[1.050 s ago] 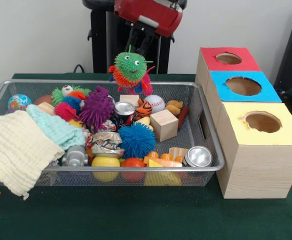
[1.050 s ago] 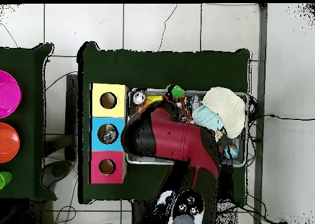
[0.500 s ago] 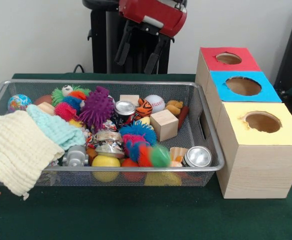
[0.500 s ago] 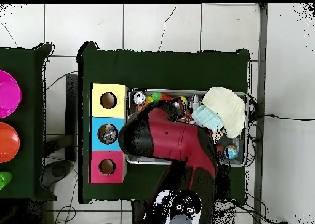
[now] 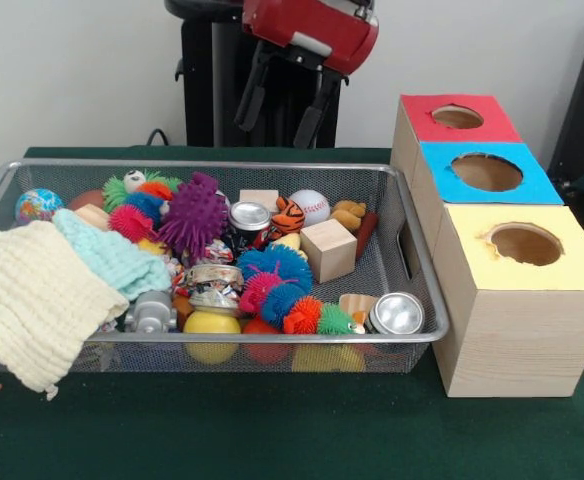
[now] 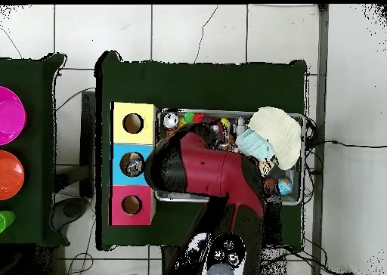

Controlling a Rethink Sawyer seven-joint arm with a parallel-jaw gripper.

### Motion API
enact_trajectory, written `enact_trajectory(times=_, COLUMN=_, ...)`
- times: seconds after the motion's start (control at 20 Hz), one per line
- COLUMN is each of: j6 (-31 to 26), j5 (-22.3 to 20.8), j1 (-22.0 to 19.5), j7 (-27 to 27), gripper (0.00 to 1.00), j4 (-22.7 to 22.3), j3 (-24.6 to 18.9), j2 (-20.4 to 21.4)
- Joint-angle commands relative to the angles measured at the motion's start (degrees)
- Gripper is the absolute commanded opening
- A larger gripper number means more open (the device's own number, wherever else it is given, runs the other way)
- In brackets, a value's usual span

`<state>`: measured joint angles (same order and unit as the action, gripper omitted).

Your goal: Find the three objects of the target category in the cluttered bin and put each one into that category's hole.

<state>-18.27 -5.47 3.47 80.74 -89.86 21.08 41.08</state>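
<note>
One baseball (image 5: 309, 207), red stitching, lettering unreadable

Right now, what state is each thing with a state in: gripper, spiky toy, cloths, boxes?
gripper: open, empty, raised above bin.
multicolored spiky toy: lying in the wire bin, near its front.
cream cloth: draped over bin's rim.
yellow box: hole open.

Wire-mesh metal bin (image 5: 412, 270); pale wooden box (image 5: 517, 330) with matt coloured tops; rubbery, spiky toys (image 5: 290, 296); waffle-textured cream cloth (image 5: 27, 300); shiny metal can (image 5: 397, 313); smooth wooden cube (image 5: 328, 249); matt green felt table (image 5: 272, 430).
</note>
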Motion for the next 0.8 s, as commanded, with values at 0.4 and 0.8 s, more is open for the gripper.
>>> enact_trajectory(times=0.4, j6=13.6, j5=1.4, j1=-18.9, j7=8.0, gripper=1.0, j4=-14.8, j3=-33.8, j2=4.6)
enact_trajectory(times=0.8, j6=19.4, j5=-2.3, j1=-22.1, j7=9.7, gripper=1.0, j4=-15.0, j3=-38.7, j2=1.9)
